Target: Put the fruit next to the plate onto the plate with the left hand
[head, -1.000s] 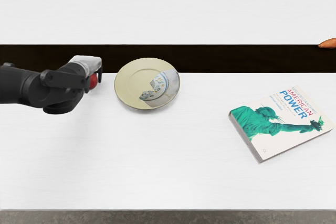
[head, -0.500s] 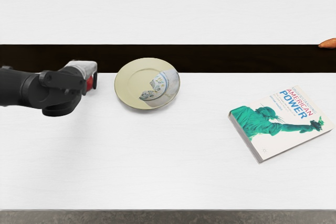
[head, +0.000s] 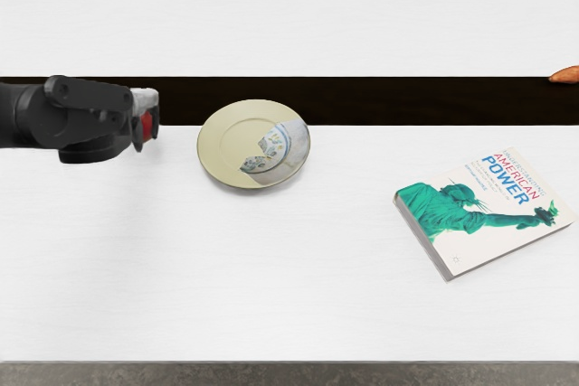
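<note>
The left hand [head: 134, 113] is seen closed around a small red fruit [head: 146, 126], held left of the plate [head: 226, 137] and apart from it. The grasp is judged done; the carry rightward and the release onto the plate are left.

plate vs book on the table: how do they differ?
Shape: plate round, book rectangular. Look: plate pale yellow-green with a patterned patch; book white with a teal statue. Place: plate left of centre partly over the dark strip; book right, nearer. Both lie flat, bare on top, untouched by the left robot hand holding the red fruit.
</note>
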Available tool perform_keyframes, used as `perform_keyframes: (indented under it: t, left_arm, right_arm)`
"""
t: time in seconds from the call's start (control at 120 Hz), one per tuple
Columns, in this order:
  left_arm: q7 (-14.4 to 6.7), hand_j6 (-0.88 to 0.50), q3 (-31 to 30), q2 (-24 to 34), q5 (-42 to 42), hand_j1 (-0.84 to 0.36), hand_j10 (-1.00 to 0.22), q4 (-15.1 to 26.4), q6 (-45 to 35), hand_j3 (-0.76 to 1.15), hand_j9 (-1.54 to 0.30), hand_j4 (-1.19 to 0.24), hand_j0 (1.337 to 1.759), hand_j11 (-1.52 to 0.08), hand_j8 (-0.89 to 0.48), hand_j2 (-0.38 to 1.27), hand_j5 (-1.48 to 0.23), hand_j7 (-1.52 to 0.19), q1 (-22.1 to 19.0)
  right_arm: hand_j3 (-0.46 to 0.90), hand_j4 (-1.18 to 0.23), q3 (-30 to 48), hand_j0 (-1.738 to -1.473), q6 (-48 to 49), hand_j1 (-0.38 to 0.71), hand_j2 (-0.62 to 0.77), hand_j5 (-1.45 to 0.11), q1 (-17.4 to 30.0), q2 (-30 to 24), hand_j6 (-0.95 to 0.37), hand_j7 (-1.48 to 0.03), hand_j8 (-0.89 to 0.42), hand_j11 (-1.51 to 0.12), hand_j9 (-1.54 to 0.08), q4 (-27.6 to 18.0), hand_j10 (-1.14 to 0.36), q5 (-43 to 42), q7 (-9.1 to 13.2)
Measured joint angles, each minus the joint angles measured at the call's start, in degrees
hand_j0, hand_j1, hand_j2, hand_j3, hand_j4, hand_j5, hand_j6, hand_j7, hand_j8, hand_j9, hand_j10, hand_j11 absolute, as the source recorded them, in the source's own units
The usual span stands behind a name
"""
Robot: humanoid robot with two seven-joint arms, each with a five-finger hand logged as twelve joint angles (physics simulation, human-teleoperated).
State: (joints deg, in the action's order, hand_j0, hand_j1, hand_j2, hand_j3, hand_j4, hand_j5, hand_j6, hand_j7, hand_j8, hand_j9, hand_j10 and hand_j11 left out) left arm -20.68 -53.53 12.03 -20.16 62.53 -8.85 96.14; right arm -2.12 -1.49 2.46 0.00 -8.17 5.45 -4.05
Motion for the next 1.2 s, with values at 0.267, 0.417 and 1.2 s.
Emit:
perform_keyframes:
  t: [0.267,0.417,1.2]
  left_arm:
    - [-0.1,-0.28,1.1,-0.2,2.1,-0.39,-0.52,0.1,13.0,-0.02,-1.19,-1.01,1.636,-1.22,-0.14,0.21,-1.20,-1.18,6.0]
    - [-0.1,-0.29,1.4,-0.3,2.0,-0.40,-0.52,1.5,17.5,-0.01,-1.18,-1.01,1.636,-1.22,-0.14,0.22,-1.20,-1.18,9.3]
    - [0.0,-0.29,12.9,-8.7,5.6,-0.38,-0.54,2.2,18.2,0.00,-1.18,-1.02,1.639,-1.21,-0.15,0.18,-1.20,-1.18,12.2]
  right_arm:
    - [0.00,-0.03,0.0,-1.658,0.0,-0.31,-0.01,-0.04,0.0,0.0,-0.03,-0.04,-0.03,-0.04,-0.04,0.0,-0.03,0.0,0.0]
    - [0.00,-0.03,0.0,-1.658,0.0,-0.31,-0.01,-0.04,0.0,0.0,-0.03,-0.04,-0.03,-0.04,-0.04,0.0,-0.03,0.0,0.0]
    - [0.00,-0.03,0.0,-1.658,0.0,-0.31,-0.01,-0.04,0.0,0.0,-0.03,-0.04,-0.03,-0.04,-0.04,0.0,-0.03,0.0,0.0]
